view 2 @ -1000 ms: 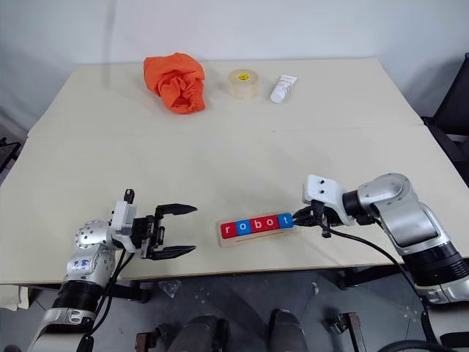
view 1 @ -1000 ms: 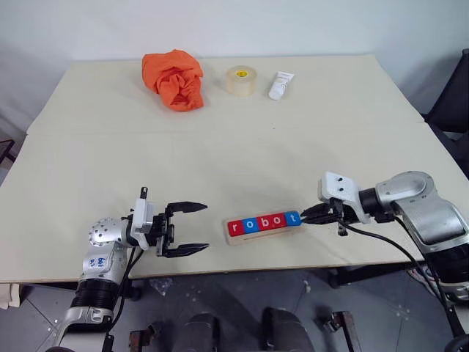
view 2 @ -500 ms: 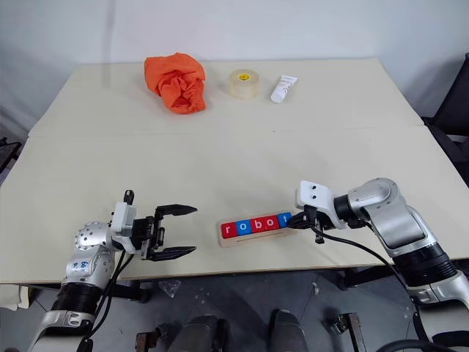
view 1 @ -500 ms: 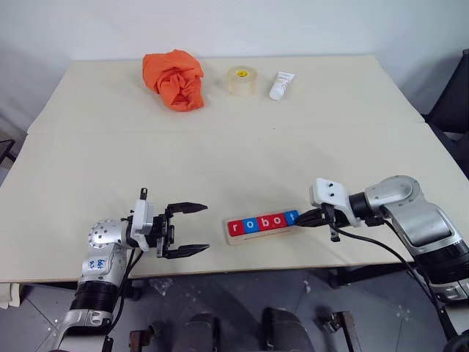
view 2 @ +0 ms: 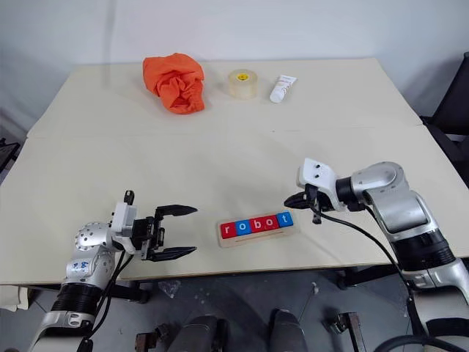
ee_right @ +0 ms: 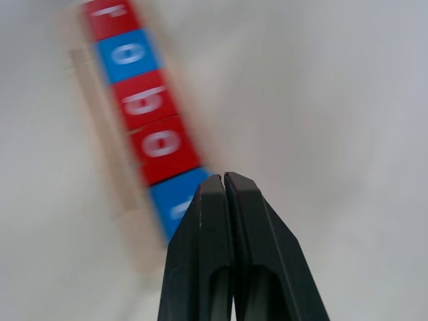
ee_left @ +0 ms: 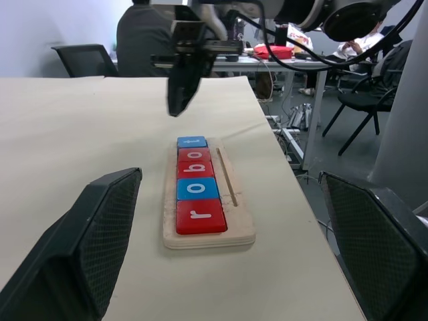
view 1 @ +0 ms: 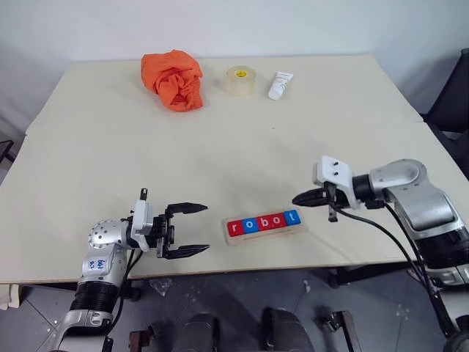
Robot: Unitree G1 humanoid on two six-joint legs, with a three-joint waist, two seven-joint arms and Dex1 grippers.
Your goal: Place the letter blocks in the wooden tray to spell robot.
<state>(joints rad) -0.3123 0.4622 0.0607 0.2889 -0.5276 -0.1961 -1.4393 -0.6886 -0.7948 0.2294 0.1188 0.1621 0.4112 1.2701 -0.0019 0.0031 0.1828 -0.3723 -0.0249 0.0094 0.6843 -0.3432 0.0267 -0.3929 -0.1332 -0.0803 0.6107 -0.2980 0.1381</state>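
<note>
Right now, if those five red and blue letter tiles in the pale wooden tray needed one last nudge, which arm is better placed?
Probably the right. Its shut right gripper hovers just above the blue t end of the red and blue letter tiles in the pale wooden tray. The open left gripper waits farther off, beside the tray's r end.

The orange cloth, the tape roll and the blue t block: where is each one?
orange cloth (view 1: 174, 78): left eye view, middle of the crumpled heap.
tape roll (view 1: 239, 80): left eye view, its top face.
blue t block (view 1: 292, 217): left eye view, its top face.
</note>
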